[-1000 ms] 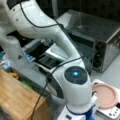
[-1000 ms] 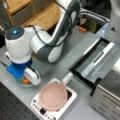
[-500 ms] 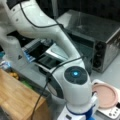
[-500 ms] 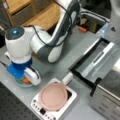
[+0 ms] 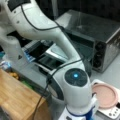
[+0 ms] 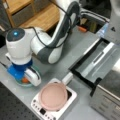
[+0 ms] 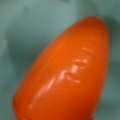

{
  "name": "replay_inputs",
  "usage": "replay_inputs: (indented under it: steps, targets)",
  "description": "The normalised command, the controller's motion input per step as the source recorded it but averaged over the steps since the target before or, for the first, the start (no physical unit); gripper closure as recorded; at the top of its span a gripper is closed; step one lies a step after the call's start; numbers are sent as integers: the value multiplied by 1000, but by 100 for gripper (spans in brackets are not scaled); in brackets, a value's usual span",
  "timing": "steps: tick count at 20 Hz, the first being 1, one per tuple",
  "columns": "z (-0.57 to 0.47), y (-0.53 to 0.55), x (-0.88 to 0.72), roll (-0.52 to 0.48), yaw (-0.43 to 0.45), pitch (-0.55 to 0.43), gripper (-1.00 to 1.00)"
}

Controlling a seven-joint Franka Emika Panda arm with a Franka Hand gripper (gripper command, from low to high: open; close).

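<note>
An orange toy carrot (image 7: pixel 65 72) fills the wrist view, lying on a teal surface (image 7: pixel 30 27). In a front view the gripper (image 6: pixel 24 78) points down over a small teal plate (image 6: pixel 30 85) at the left, with a bit of the orange carrot (image 6: pixel 24 80) showing under it. The gripper is right at the carrot, and its fingers are hidden by the blue and white hand. In a front view the white arm curves down to its wrist joint with its blue light (image 5: pixel 75 75) at the bottom.
A pink round pan (image 6: pixel 53 96) sits on a white square cooker (image 6: pixel 71 98) next to the plate. A toaster oven (image 5: pixel 100 37) stands with its door open (image 6: pixel 93 62). A wooden shelf (image 6: pixel 37 15) is behind the arm.
</note>
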Motion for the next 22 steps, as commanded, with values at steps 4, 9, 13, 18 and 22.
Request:
replay_inputs:
  steps: [4, 9, 13, 18, 22]
  targets:
    - [24, -141, 318, 16, 122, 93, 100]
    - [24, -132, 237, 33, 131, 108, 100]
    - [76, -140, 164, 41, 128, 130, 100]
    - [220, -127, 89, 44, 110, 169, 100]
    - [343, -78, 57, 44, 86, 203, 100]
